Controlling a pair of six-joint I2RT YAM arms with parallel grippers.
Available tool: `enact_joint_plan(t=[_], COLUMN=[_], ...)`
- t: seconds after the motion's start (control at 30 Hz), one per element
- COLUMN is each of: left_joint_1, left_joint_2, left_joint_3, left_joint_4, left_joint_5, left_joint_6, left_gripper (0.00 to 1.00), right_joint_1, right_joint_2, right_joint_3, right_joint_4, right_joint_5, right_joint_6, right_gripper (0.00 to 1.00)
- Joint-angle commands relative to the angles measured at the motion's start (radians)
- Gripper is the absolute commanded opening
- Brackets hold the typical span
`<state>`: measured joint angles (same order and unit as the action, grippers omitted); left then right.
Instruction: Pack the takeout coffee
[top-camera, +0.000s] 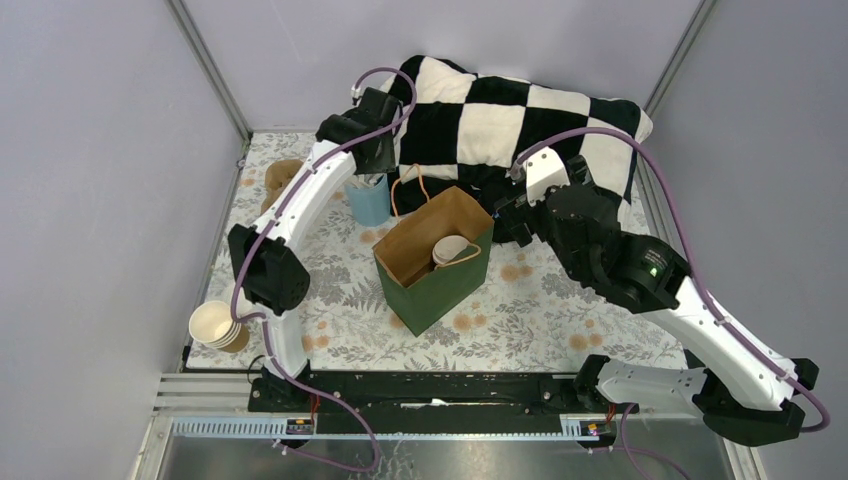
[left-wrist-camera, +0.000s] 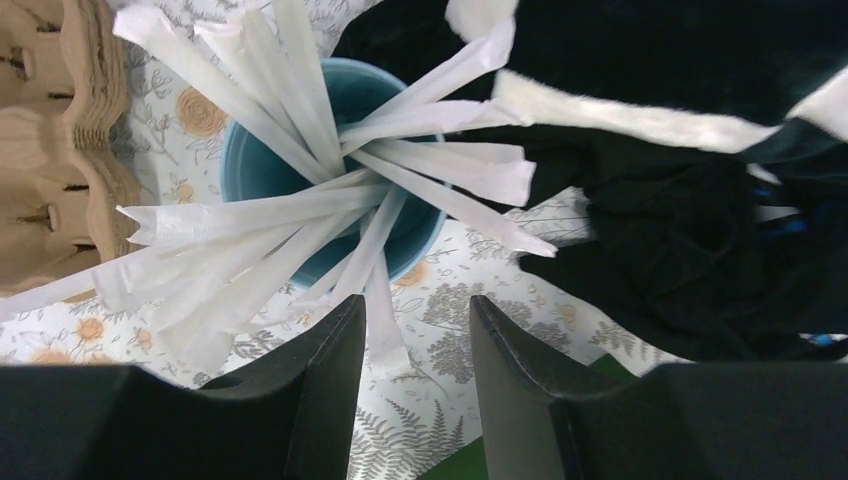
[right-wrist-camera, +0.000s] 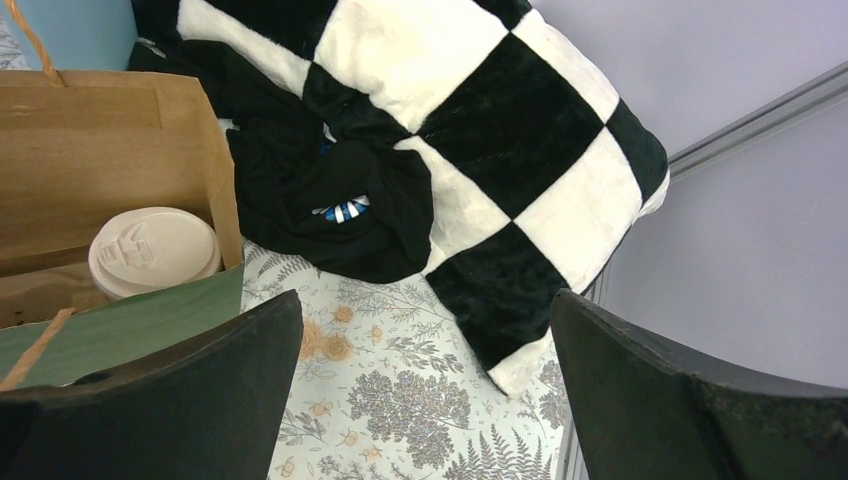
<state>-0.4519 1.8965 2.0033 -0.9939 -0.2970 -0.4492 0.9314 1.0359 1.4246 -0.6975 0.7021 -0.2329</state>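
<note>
The takeout coffee (top-camera: 450, 248), a brown cup with an off-white lid, stands inside the open green bag (top-camera: 440, 295) at the table's middle. In the right wrist view its lid (right-wrist-camera: 152, 250) shows behind the bag's green wall (right-wrist-camera: 150, 320). My right gripper (top-camera: 507, 216) is open and empty just right of the bag, above the floral mat; in its own view the gripper (right-wrist-camera: 425, 345) has jaws wide apart. My left gripper (top-camera: 371, 170) hangs over a blue cup (top-camera: 368, 200) of white wrapped straws (left-wrist-camera: 330, 200), behind the bag. In its own view the left gripper (left-wrist-camera: 418, 335) is open, holding nothing.
A black-and-white checked pillow (top-camera: 520, 115) and a black cloth (right-wrist-camera: 330, 200) lie at the back right. Brown pulp cup carriers (left-wrist-camera: 50, 150) sit at the back left. A stack of lidless paper cups (top-camera: 215, 325) lies at the left front edge. Grey walls enclose the table.
</note>
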Motion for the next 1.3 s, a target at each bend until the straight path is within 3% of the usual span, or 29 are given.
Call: enact_joint_plan(t=[0.0,0.17,0.3,0.63,0.77,0.97,1.27], left_joint_1=[-0.014,-0.014,-0.014,-0.014,-0.014,-0.014,-0.014], left_joint_2=[0.020,0.020,0.037,0.029,0.037,0.040,-0.087], left_joint_3=[0.028,0.000,-0.001,-0.041,-0.039,0.051,0.235], left_joint_4=[-0.044,-0.045,-0.045,-0.045,-0.045,-0.069,-0.211], left_joint_5=[-0.087,-0.106,-0.086,-0.114,-0.127,-0.162,-0.119], left_joint_6=[0.002,0.011,0.007,0.021,0.027,0.050,0.057], left_gripper=[0.47,0.45,0.34,0.38,0.29,0.03,0.00], right_joint_1=[-0.010,-0.010,-0.009,-0.010,-0.010,-0.010,-0.010], right_joint_2=[0.008,0.017,0.022,0.021,0.020,0.013,-0.001], right_joint_3=[0.042,0.045,0.052,0.043,0.043,0.042,0.035], right_joint_4=[0.022,0.009,0.003,0.002,0.003,0.003,0.005], right_joint_5=[-0.023,-0.028,-0.038,-0.050,-0.055,-0.069,-0.075], right_joint_6=[-0.004,0.009,0.010,0.019,0.019,0.034,0.037], right_gripper=[1.00,1.00,1.00,1.00,1.00,1.00,1.00])
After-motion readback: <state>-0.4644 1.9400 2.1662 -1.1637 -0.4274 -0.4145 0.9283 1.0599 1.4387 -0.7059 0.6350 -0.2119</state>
